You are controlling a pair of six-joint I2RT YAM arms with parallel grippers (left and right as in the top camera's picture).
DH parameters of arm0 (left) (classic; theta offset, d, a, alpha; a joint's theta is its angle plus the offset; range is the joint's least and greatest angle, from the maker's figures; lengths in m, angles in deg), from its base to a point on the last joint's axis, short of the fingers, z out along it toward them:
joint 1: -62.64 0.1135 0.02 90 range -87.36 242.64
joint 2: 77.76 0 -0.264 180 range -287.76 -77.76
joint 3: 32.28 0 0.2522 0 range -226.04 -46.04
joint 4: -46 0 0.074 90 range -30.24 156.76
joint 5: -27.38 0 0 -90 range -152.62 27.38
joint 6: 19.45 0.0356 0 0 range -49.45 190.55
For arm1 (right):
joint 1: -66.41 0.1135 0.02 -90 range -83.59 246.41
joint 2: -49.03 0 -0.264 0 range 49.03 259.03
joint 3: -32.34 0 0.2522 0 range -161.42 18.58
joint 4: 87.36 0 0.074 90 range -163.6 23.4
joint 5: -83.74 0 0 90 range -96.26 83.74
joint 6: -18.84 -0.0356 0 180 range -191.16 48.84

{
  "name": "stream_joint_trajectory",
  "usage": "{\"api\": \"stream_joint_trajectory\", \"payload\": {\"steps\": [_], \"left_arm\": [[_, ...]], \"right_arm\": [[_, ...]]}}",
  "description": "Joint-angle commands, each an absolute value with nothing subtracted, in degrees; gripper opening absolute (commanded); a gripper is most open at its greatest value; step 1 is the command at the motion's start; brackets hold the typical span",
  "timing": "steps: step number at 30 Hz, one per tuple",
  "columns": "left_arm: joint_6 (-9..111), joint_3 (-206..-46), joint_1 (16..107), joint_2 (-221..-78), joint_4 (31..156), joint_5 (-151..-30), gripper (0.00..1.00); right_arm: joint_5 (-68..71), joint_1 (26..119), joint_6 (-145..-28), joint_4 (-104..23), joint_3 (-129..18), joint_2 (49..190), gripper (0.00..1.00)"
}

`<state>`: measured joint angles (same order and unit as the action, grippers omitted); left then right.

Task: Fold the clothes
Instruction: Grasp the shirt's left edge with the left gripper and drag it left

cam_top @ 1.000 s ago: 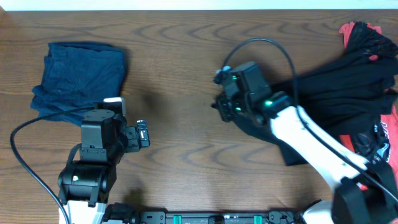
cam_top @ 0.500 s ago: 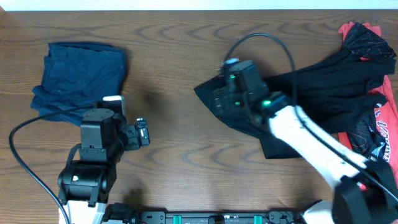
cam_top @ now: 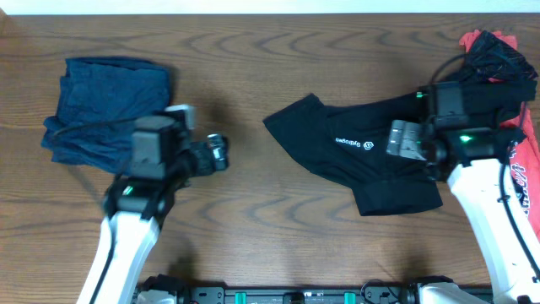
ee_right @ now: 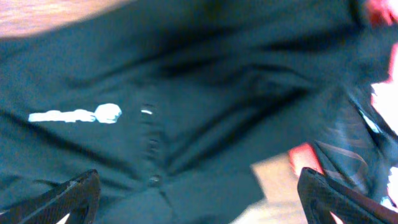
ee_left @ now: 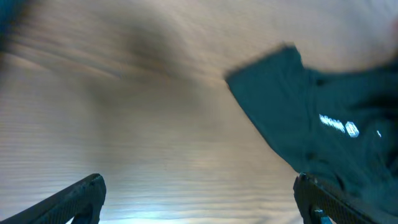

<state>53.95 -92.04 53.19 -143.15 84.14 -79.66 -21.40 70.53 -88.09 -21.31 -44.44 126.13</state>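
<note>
The black T-shirt [cam_top: 363, 156] with a small white logo [cam_top: 355, 143] lies crumpled on the wooden table, one sleeve pointing left. My right gripper [cam_top: 398, 140] hovers open over its right part, with nothing between the fingers [ee_right: 68, 199]. The right wrist view shows the black T-shirt [ee_right: 186, 93] filling the frame under the right gripper [ee_right: 199, 202]. My left gripper [cam_top: 218, 157] is open above bare wood, left of the shirt's sleeve. In the left wrist view the black T-shirt [ee_left: 311, 106] lies ahead to the right of the left gripper [ee_left: 199, 202]. A dark blue garment [cam_top: 105, 101] sits folded at the far left.
Red and black-patterned tops [cam_top: 498, 51] are piled at the right edge, partly under the black shirt. More red fabric [cam_top: 527, 181] shows beside the right arm. Bare table wood [cam_top: 245, 67] lies between the blue garment and the shirt.
My right gripper opened, let go of the black shirt and drew back to the right. The shirt now lies spread with its logo showing. My left arm swung right toward the shirt.
</note>
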Motion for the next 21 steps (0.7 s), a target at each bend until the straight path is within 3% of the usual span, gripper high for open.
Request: {"api": "stream_joint_trajectory", "payload": {"steps": [1,13,21], "left_arm": [[49.75,-93.11,48.91,-149.53,81.56,-84.1,0.98],[35.34,-93.11,30.92,-171.65,63.51,-84.08,0.98],[31.08,-93.11,26.0,-180.81,49.39,-83.64,0.99]], "right_arm": [[-21.07,66.68,-90.03,-20.28,-44.73,125.76,0.99],[-18.23,63.8,-89.99,-18.01,-44.73,125.76,0.99],[-18.23,63.8,-89.99,-16.91,-44.73,125.76,0.99]]}}
